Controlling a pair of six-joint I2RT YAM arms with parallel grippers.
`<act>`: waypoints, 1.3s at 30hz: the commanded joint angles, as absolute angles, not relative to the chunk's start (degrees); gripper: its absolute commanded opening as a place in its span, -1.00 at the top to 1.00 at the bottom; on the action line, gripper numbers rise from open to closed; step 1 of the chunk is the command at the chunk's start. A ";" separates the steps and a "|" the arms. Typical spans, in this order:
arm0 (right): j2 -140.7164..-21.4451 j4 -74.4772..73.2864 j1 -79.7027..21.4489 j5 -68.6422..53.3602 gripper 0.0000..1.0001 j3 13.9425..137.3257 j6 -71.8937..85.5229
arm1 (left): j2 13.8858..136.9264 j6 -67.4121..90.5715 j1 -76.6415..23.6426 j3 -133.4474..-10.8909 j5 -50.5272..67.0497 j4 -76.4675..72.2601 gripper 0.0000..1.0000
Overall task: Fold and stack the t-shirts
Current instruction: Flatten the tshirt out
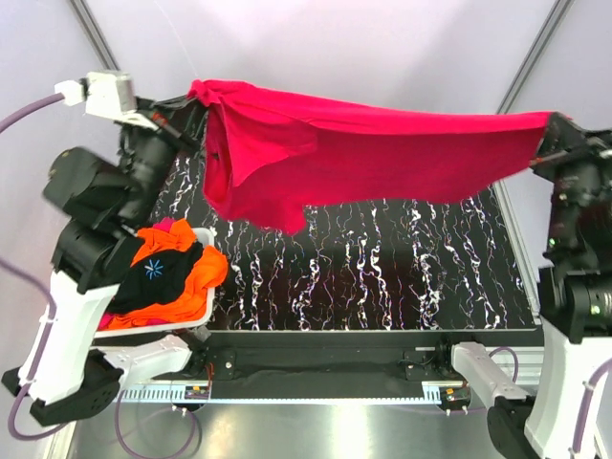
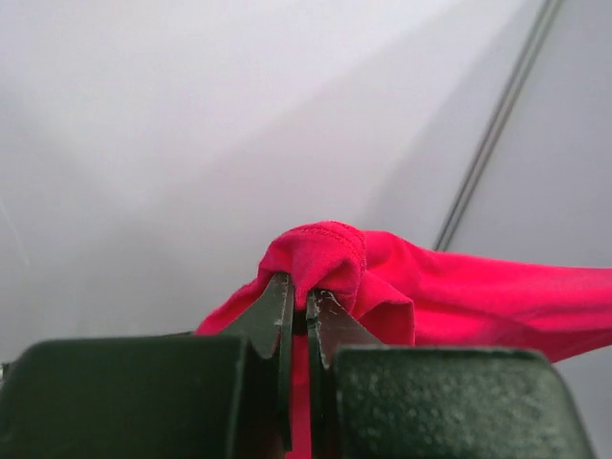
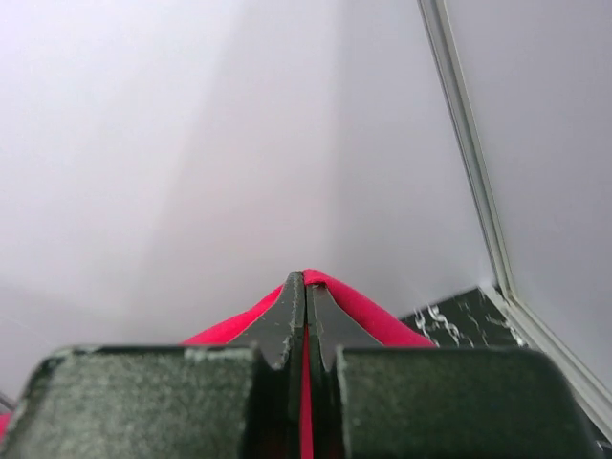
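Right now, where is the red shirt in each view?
Top external: shirt stretched in the air across the upper middle, between left end effector and right end effector.
Left wrist: bunched corner at lower centre, pinched by the left end effector.
Right wrist: sliver at bottom centre, pinched.
Shared landmark: the pale wall behind it.

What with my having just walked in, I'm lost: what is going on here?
The two arms hold one red shirt stretched out in the air over the table. The left tool is shut on a bunched end of it, and the right tool is shut on the opposite end. Nothing lies folded on the table yet. An orange shirt and a black shirt wait in the basket by the left arm.
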State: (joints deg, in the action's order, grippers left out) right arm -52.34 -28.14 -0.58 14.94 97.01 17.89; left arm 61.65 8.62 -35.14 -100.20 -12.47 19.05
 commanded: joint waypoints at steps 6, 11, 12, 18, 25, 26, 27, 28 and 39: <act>-55.71 -23.64 -0.35 15.30 1.00 93.54 19.77 | 61.08 10.29 -35.16 -92.48 -14.05 14.68 1.00; -60.46 -19.70 -0.44 14.50 1.00 85.62 21.36 | 65.56 13.44 -30.16 -82.98 -20.02 13.72 1.00; -62.82 -18.73 -0.35 14.76 1.00 82.82 21.71 | 68.26 14.14 -29.02 -81.49 -20.30 12.93 1.00; -80.13 -3.12 -0.26 14.50 1.00 76.82 21.36 | 90.20 16.62 -20.84 -86.10 -21.01 13.80 1.00; -107.73 1.58 1.67 13.89 1.00 92.27 16.97 | 119.59 14.15 -17.58 -109.74 -19.43 13.97 1.00; -112.28 1.50 2.02 13.89 1.00 94.20 16.88 | 124.14 14.06 -17.23 -112.47 -17.51 13.97 1.00; -114.33 1.23 2.28 13.71 1.00 97.52 16.61 | 126.10 13.89 -17.14 -115.11 -16.79 13.97 1.00; -116.17 0.27 2.55 13.97 1.00 99.21 16.35 | 127.86 14.06 -16.96 -119.75 -16.35 13.97 1.00; -126.73 -17.78 5.01 8.18 -0.06 114.48 15.91 | 126.41 18.28 -17.23 -120.69 -17.31 18.36 -0.14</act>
State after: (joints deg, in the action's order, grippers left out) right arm -125.99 -9.21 4.58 9.96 106.04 16.25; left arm 133.99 16.69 -17.39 -121.34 -14.22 17.37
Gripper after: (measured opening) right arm 0.499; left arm 0.538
